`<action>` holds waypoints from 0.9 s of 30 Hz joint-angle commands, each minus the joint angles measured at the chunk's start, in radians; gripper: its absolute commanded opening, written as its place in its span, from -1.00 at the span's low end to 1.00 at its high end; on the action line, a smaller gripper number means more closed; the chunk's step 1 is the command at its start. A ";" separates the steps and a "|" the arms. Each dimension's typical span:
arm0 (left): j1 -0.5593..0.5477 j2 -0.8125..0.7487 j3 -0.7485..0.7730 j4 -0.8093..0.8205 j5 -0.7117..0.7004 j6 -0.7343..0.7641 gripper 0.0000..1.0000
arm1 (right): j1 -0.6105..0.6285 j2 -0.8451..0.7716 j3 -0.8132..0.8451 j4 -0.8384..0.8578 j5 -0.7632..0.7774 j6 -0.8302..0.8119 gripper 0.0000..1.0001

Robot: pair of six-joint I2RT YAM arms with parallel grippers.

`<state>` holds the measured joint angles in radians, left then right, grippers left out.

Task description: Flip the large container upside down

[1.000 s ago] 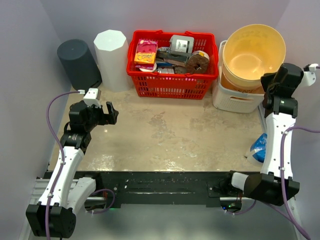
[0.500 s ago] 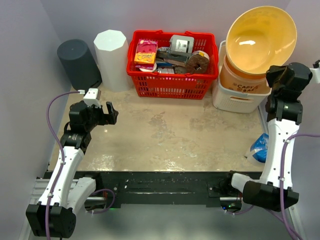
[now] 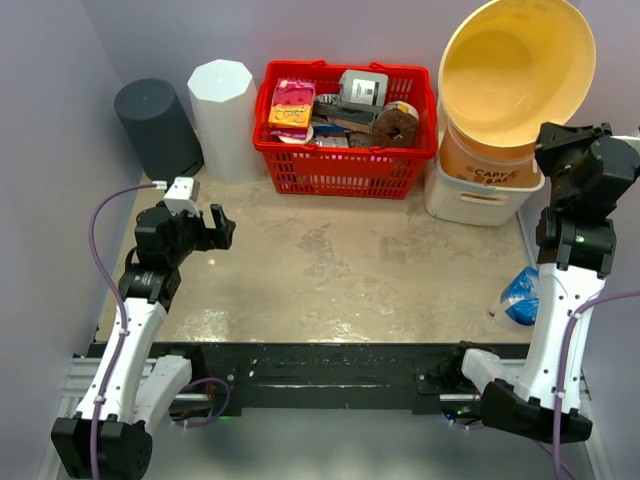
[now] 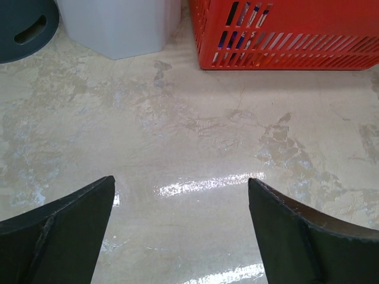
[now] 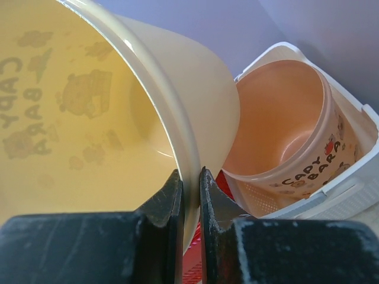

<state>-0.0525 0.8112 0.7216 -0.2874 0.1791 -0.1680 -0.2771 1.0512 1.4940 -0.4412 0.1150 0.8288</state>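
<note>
Surface: tabletop [image 3: 350, 270] mottled beige, patchy, glossy with glare; lilac walls [image 3: 50, 100] enclose it. Far right, large container [image 3: 515, 70] held aloft, tilted, over the white crate [image 3: 470, 205] — right tool [image 5: 189, 180] clamped on its rim; left tool [image 4: 180, 179] spread wide, empty

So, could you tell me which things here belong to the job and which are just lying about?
Job:
- large yellow container, tilted
- right gripper, shut on its rim

Lying about:
- smaller peach container, in the white basket
- red basket of items
- white bin
- dark grey bin
- blue bag
</note>
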 commanded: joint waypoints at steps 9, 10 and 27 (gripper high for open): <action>0.011 -0.047 -0.014 0.034 -0.012 0.021 0.95 | -0.005 -0.184 0.018 0.108 -0.190 -0.112 -1.00; 0.013 -0.052 -0.016 0.036 -0.012 0.021 0.96 | -0.005 -0.187 0.020 0.099 -0.233 -0.126 -1.00; 0.011 -0.090 -0.030 0.050 -0.004 0.016 0.96 | -0.005 -0.264 0.060 -0.139 -0.672 -0.335 -1.00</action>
<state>-0.0479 0.7341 0.6918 -0.2771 0.1745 -0.1635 -0.2806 0.8272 1.5059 -0.5713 -0.4461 0.5488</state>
